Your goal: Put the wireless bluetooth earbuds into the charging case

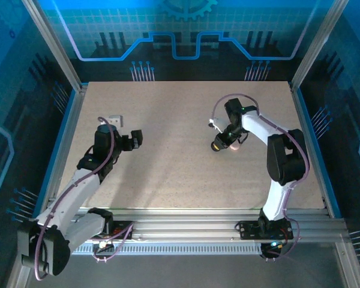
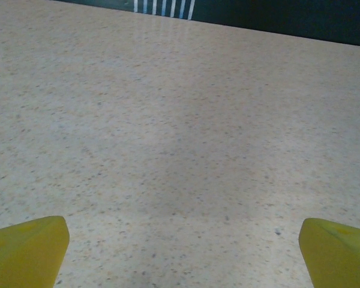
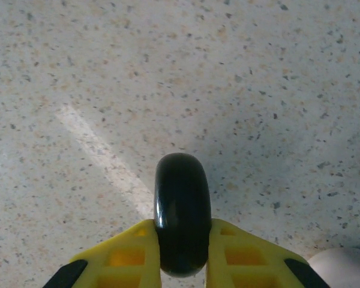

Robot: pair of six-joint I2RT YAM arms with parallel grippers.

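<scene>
Charging case (image 3: 180,192), black and rounded, pinched edge-on between the yellow fingers (image 3: 129,255) of the right hand (image 3: 181,234). Pokes out past the fingertips toward the speckled bench (image 1: 168,174), right of centre and about midway between front and back. Touching the surface or just above it: cannot tell. Just beside that hand, at the lower right corner of the right wrist view, a pale rounded thing (image 3: 343,267), too cropped to name. Well apart on the left side, left hand (image 2: 183,240) spread wide, well above the bench, bare speckled surface between its two yellow tips.
</scene>
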